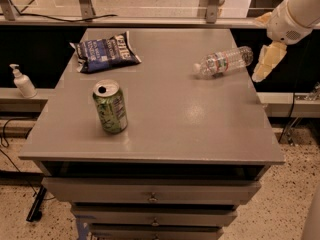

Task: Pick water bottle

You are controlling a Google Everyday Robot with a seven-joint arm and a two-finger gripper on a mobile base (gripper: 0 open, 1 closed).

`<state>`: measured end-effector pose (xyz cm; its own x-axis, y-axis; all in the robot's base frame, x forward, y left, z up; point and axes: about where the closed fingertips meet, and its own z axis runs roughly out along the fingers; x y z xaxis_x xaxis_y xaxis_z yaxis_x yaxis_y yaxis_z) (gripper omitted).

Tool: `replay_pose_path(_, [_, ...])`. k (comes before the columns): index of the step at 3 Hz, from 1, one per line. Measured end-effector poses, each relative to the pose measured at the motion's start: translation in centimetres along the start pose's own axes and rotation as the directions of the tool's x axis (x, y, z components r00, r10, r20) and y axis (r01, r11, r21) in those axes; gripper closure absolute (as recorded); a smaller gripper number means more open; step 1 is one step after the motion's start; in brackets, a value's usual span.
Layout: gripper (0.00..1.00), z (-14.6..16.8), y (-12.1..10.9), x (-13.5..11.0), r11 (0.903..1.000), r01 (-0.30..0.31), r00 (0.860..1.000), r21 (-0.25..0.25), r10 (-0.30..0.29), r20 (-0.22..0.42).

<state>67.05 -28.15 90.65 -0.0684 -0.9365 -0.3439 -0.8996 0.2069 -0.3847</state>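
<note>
The water bottle (224, 61) is a small clear ribbed bottle with a white cap and a white label band. It lies on its side at the back right of the grey table (165, 129), cap pointing left. My gripper (263, 66) hangs from the white arm (295, 11) just past the table's right edge. It is level with the bottle's base and a short way to the right of it, not touching it. It holds nothing that I can see.
A green soda can (110, 107) stands upright at the front left. A dark blue chip bag (105, 51) lies at the back left. A white pump dispenser bottle (21, 81) stands on a ledge left of the table. Drawers (150, 196) sit under the tabletop.
</note>
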Motion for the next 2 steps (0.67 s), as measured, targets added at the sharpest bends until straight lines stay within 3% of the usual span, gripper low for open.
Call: replay_pose_path(2, [0.0, 5.4, -1.4, -2.3, 0.9978, -0.022, 0.997, -0.062, 0.027, 0.067])
